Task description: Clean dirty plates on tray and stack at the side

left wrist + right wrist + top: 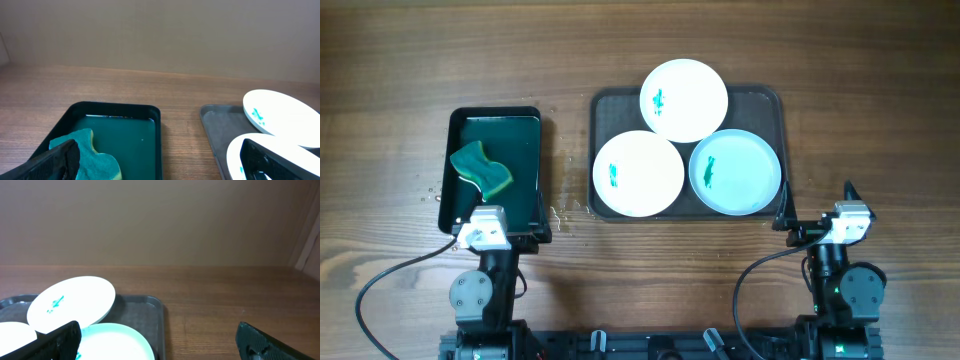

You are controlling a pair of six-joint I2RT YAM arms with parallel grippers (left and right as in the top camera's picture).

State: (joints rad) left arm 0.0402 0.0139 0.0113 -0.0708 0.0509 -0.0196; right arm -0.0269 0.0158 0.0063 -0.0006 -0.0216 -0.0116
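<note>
While both arms are sitting at six o'clock on the tabletop (400, 60), I am seeing left pincer (160, 166) and right pincer (160, 345) gaping, empty; the tray (760, 100) is carrying one white plate (684, 100) at twelve o'clock, another white plate (638, 173) at seven, a pale blue plate (735, 172) at five.

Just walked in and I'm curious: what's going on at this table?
Nothing is being handled yet. The left gripper and right gripper are both open and empty. Two white plates and a blue plate lie on the tray, each with a teal smear. A sponge lies in the black tray in front of the left gripper. No plate is stacked at the side.
</note>
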